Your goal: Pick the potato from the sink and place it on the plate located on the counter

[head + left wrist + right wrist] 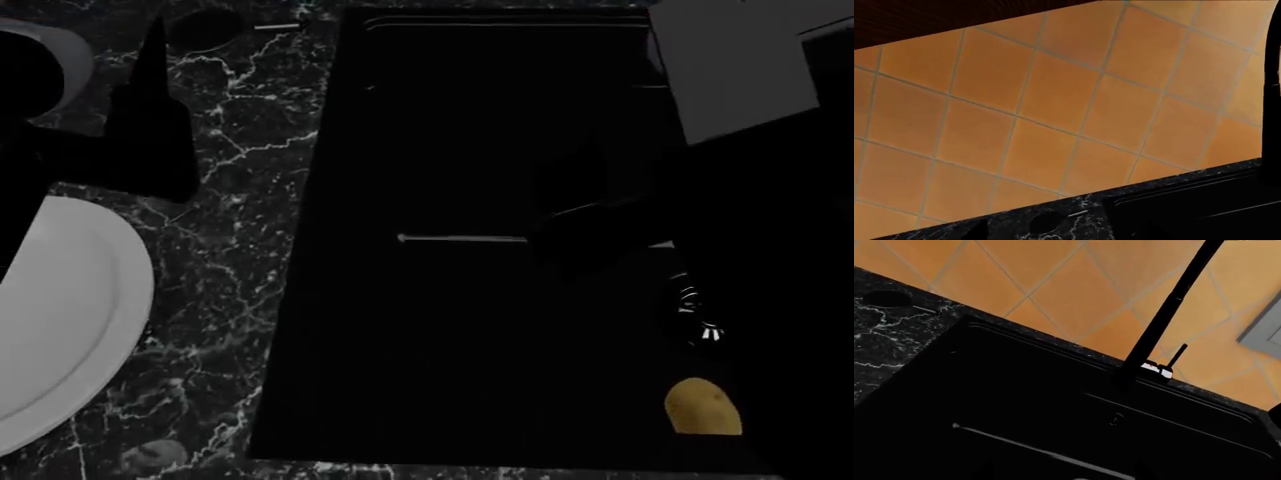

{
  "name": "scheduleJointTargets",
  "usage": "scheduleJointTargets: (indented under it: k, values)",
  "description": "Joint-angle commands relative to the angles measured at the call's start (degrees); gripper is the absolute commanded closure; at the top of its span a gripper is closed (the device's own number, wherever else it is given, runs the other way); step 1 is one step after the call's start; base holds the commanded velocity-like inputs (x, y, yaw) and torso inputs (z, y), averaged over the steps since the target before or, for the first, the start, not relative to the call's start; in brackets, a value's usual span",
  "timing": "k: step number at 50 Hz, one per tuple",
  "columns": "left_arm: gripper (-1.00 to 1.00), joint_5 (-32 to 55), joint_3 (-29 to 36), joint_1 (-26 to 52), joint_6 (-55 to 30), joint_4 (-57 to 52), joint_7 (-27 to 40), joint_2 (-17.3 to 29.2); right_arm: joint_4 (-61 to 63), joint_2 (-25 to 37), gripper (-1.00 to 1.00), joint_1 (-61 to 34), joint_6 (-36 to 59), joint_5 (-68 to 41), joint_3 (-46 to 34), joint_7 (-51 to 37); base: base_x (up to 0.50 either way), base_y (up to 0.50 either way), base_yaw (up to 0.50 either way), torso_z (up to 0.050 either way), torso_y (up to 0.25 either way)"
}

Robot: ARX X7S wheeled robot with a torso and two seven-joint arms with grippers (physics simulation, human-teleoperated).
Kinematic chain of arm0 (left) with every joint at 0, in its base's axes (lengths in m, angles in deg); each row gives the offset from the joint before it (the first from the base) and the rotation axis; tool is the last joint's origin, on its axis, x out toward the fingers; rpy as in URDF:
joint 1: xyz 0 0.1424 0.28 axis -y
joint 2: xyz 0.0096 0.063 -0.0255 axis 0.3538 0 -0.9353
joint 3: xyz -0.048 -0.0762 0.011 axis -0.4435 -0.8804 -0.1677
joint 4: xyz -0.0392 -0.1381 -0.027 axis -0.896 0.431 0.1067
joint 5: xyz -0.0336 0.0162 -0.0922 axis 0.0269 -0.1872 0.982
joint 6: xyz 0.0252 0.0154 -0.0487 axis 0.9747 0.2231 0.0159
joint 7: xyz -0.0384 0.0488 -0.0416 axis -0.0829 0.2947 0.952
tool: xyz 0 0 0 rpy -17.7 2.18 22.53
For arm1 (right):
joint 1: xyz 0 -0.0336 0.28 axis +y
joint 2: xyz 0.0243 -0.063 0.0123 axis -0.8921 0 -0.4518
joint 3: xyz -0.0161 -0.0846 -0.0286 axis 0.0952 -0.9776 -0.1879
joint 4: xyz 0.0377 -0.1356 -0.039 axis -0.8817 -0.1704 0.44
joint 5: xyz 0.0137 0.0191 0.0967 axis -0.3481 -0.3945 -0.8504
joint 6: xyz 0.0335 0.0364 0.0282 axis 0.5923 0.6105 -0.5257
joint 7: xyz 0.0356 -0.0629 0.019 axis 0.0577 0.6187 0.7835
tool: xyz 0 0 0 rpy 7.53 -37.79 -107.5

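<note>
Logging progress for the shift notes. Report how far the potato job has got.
Nothing looks done yet. The potato lies in the sink, at its near right corner, and the plate on the counter to the left holds nothing that shows. Nothing is in hand: neither set of fingers can be made out in the dark renders. Still left: grasp, lift, carry over, set down on the plate.

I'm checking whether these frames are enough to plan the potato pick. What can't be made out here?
- Both grippers: dark in the head view, absent from both wrist views; jaw state unreadable.
- Potato: head view only; no wrist view shows it.
- Plate: cut off by the head view's left edge.
- Drain: partly lost in darkness.
</note>
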Motion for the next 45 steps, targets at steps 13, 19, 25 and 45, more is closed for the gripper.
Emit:
scheduleJointTargets:
  k: [13,19,25,45]
  values:
    - [-1.0,2.6,-1.9,0.8,-3.7,-1.4,2.1,-1.1,-0.7,1.0,-1.0,-0.1,-0.5,-2.8,-0.4,-1.4,0.0,0.0,0.0,0.0,0.0]
    - [-1.0,-45.8,0.1,-1.9,-12.4,-7.4,-34.9,-14.6,-2.8,2.7,-1.0,-1.5,-2.3,-6.4,-4.1,-3.7,0.0,0.0,0.0,0.0,0.0]
    - [-1.0,-45.9,0.6,0.3,-14.1,-7.3,-34.2,-14.4,-7.1,2.6,-1.0,-5.2,0.5,-9.0,-5.6,-4.2,0.0,0.0,0.0,0.0,0.0]
    - [-1.0,-45.3,1.1,2.3,-15.4,-6.4,-33.0,-14.3,-8.9,3.7,-1.0,-6.9,-0.9,-8.4,-7.5,-2.0,0.0,0.0,0.0,0.0,0.0]
